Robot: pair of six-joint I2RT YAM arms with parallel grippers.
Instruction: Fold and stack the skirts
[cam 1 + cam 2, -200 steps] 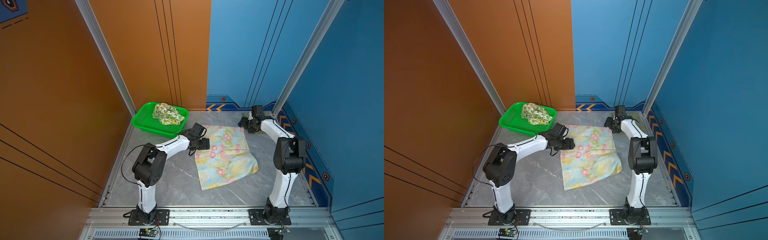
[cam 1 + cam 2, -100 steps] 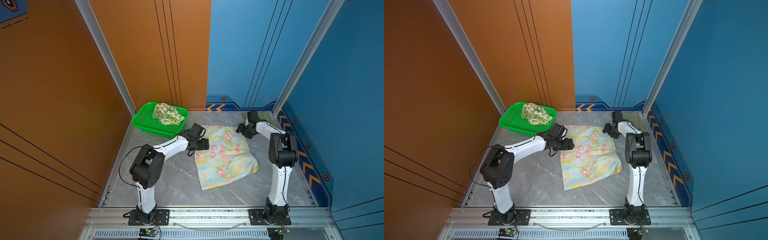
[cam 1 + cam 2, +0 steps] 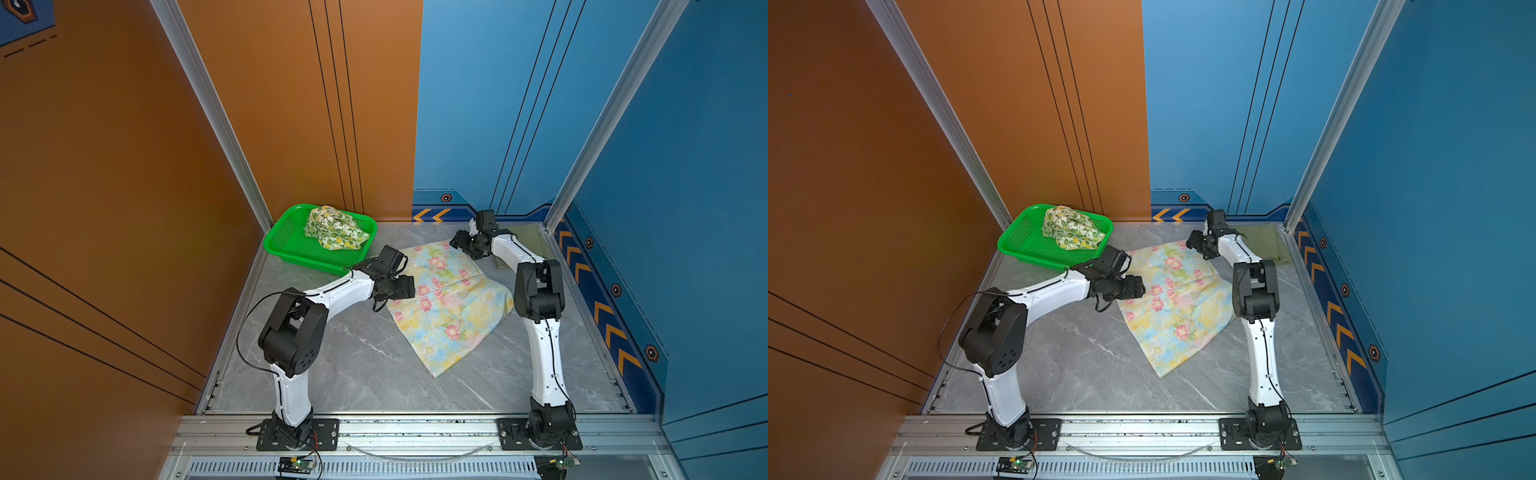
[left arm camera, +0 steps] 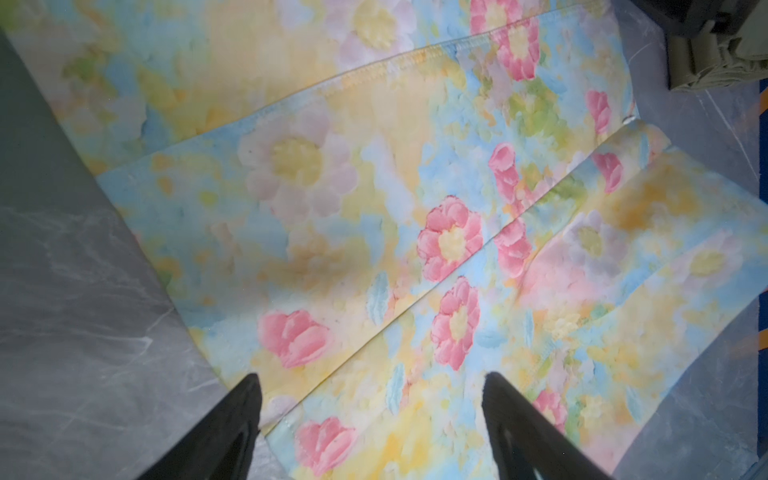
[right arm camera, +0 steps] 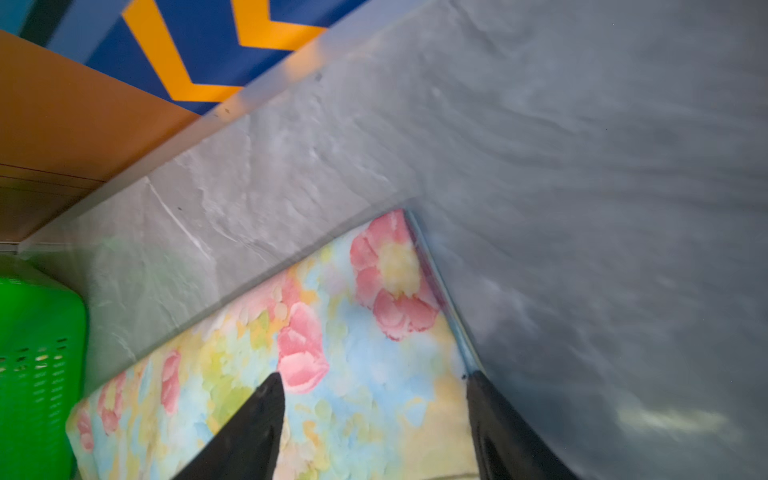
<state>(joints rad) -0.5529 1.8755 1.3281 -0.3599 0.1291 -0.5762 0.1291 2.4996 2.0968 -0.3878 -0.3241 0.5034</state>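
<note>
Pastel blue-yellow flowered cloth skirt [image 3: 449, 303] flat on grey marbled bench [image 3: 353, 357], left gripper [image 4: 372, 376] and right gripper [image 5: 374, 374] both spread wide over its edges, white lemon-print skirt [image 3: 334, 228] in green plastic basket [image 3: 291, 245], olive-green skirt [image 3: 1268, 245] partly hidden behind right arm [image 3: 1254, 291]

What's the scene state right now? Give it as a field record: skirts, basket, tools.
floral skirt: spread flat mid-table
lemon skirt: bunched in basket, far left corner
olive skirt: folded, far right corner, behind right arm
left tool: open, over floral skirt's left edge
right tool: open, at floral skirt's far corner
held: nothing
tool-cloth contact: cannot tell
stack: olive skirt alone
</note>
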